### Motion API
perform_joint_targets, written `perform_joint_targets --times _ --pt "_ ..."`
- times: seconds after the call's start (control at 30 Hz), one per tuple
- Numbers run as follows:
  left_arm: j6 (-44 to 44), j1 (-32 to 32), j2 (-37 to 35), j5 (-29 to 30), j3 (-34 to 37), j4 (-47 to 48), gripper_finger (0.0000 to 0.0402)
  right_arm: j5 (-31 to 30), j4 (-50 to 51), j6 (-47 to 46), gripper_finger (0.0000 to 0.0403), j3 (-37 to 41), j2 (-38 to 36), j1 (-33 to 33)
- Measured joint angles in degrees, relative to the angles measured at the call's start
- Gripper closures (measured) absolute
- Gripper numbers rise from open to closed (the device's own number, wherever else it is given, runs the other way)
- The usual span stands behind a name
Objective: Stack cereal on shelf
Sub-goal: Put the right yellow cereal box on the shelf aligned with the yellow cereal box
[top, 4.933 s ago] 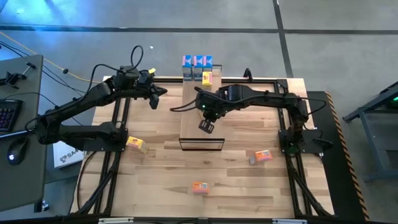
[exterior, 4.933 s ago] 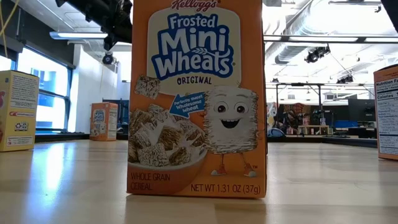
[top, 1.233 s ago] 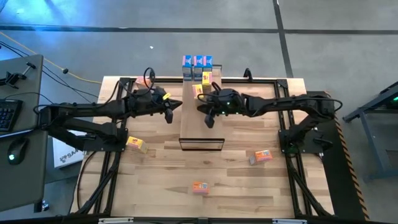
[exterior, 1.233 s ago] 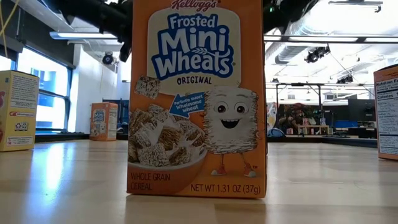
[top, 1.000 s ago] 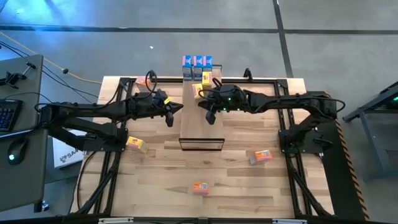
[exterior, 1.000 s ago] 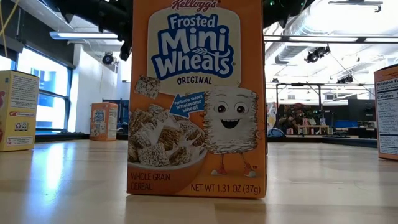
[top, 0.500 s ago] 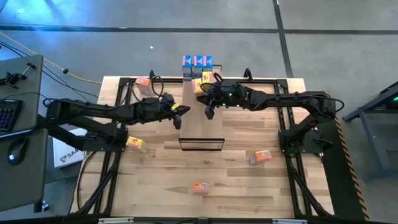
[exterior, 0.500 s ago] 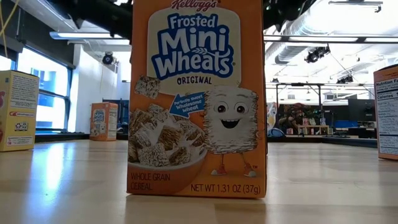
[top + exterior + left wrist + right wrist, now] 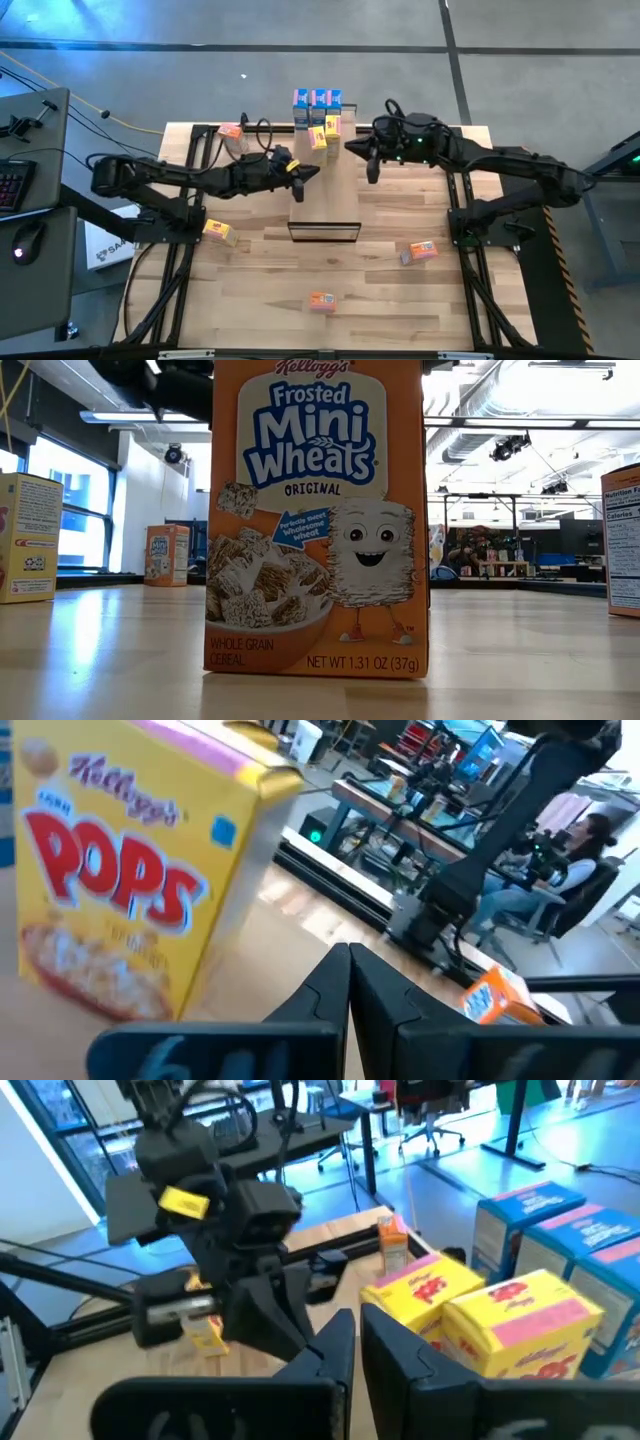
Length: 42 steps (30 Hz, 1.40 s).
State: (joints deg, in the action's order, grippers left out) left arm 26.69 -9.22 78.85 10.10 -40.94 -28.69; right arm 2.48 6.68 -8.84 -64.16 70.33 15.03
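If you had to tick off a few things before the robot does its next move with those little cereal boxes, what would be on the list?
1. Left gripper empty and shut, at the shelf: ok.
2. Right gripper empty and shut, beside the shelf: ok.
3. Blue boxes standing at the shelf's far end: ok.
4. Two yellow boxes in front of them, squarely placed: cannot tell.
5. All cereal shelved: not ok; an orange box and others lie on the table.

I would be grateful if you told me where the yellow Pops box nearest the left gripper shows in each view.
High view: yellow Pops box, far end of the shelf.
Low view: not in it.
Left wrist view: fills the left side.
Right wrist view: right of centre.
Shared landmark: left gripper, shut, beside the box.
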Motion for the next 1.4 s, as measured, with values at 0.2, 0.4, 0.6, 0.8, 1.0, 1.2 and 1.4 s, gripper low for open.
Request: perform_joint_targets --times 0.2,0.4,0.6,0.8,1.0,1.2,1.4 --pt "0.6 -2.6 3.0 0.1 -1.7 0.7 0.0401 -0.8 0.8 -0.2 0.0389 0.0 0.3 -0.2" --pt "0.7 -3.8 2.9 -0.1 -1.7 1.8 0.0401 -0.8 1.9 -1.2 0.0389 0.0 0.3 -0.8" --pt "0.7 -4.7 2.9 -0.1 -1.7 2.1 0.0401 -0.8 2.6 -1.4 0.0389 0.0 0.3 -0.9" --pt "0.7 -5.9 2.9 -0.1 -1.7 2.2 0.0401 -0.8 2.6 -1.4 0.0389 0.0 0.3 -0.9" --pt "1.1 -7.2 2.9 0.0 -1.7 2.3 0.0401 -0.8 2.7 -1.4 0.0389 0.0 0.3 -0.9" --pt "1.1 -8.4 2.9 0.1 -1.7 2.3 0.0401 -0.8 3.6 -1.4 0.0389 0.0 0.3 -0.9" --pt "0.6 -9.2 2.9 0.0 -1.7 2.2 0.0401 -0.8 3.7 -1.4 0.0389 0.0 0.3 -0.9"
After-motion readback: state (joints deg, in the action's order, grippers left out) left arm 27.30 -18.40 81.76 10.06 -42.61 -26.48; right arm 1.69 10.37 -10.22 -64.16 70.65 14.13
